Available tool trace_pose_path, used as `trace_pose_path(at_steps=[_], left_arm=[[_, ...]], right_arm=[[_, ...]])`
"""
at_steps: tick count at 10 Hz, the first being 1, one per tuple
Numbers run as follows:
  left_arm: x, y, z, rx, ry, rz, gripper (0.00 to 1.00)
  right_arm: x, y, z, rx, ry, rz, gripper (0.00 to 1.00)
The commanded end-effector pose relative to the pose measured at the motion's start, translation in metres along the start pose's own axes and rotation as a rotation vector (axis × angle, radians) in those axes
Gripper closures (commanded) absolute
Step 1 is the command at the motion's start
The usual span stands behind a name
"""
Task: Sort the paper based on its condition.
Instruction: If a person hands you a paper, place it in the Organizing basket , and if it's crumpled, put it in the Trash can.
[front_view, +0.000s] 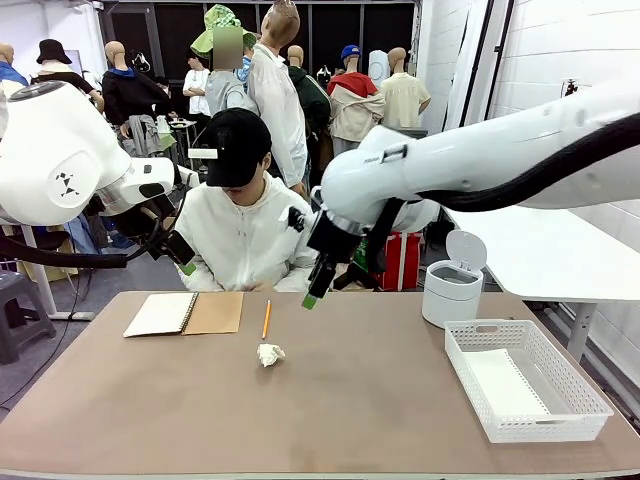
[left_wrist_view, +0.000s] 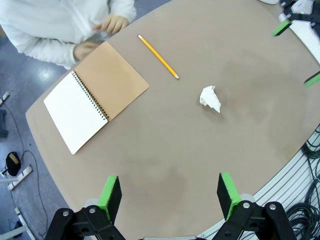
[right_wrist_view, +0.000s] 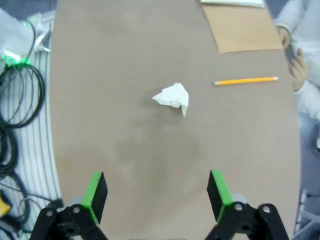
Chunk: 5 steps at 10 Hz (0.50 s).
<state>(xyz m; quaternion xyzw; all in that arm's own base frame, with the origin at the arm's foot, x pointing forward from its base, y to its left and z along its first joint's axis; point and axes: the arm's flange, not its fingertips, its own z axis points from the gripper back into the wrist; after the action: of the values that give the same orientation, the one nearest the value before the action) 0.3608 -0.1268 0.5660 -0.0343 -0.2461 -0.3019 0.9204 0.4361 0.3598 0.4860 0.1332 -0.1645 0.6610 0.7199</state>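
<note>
A crumpled paper ball (front_view: 270, 354) lay mid-frame on the table (front_view: 350, 420), below the pencil (front_view: 266, 319). The right gripper (right_wrist_view: 156, 197) hovered above, jaws apart, probably lining up to grasp it. The left gripper (left_wrist_view: 170, 197) also hung apart.

One fixed front camera, two wrist cameras looking down from above.

The front view looks across the tabletop (front_view: 380, 400) toward the person (front_view: 243, 215) seated at the far side. Each wrist view looks down from high above past its own green-padded fingers (left_wrist_view: 109, 198) (right_wrist_view: 95, 196). All three share the crumpled paper ball (front_view: 270, 354) (left_wrist_view: 210, 98) (right_wrist_view: 173, 97), pencil (front_view: 266, 319) (left_wrist_view: 158, 56) (right_wrist_view: 245, 80) and spiral notebook (front_view: 185, 313) (left_wrist_view: 95, 95) (right_wrist_view: 242, 26).
</note>
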Motion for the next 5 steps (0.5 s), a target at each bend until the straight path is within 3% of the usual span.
trace_pose_path(at_steps=[1, 5], left_arm=[[0.000, 0.001, 0.001, -0.005, -0.004, 0.002, 0.00], [0.000, 0.001, 0.001, -0.005, -0.004, 0.002, 0.00]], right_arm=[[0.015, -0.021, -0.025, 0.028, 0.044, 0.068, 0.00], [0.030, -0.028, -0.084, 0.102, 0.089, 0.095, 0.00]])
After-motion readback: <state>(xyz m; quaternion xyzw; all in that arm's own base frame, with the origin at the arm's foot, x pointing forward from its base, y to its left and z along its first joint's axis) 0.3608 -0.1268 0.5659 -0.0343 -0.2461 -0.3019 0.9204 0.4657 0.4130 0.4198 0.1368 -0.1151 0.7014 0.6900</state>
